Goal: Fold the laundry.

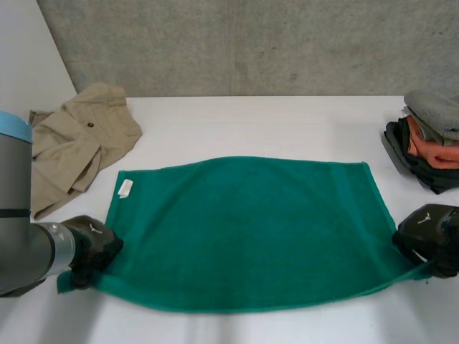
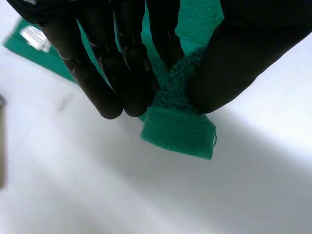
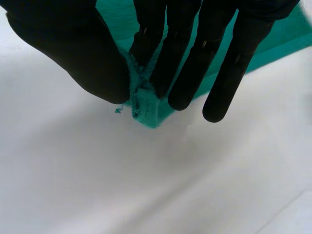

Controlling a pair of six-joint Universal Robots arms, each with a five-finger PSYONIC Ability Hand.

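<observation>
A green towel (image 1: 244,229) lies spread across the white table (image 1: 287,122), with a white label (image 1: 125,188) near its far left corner. My left hand (image 1: 92,249) is at the towel's near left corner. In the left wrist view its fingers (image 2: 122,73) and thumb (image 2: 243,53) pinch that corner (image 2: 178,129). At the near right corner sits my right hand (image 1: 429,236). In the right wrist view its thumb (image 3: 83,53) and fingers (image 3: 180,63) pinch the towel corner (image 3: 146,109), just above the table.
A crumpled beige garment (image 1: 75,140) lies at the far left of the table. A stack of folded clothes (image 1: 430,143), grey, orange and dark, stands at the far right edge. A grey concrete wall rises behind the table.
</observation>
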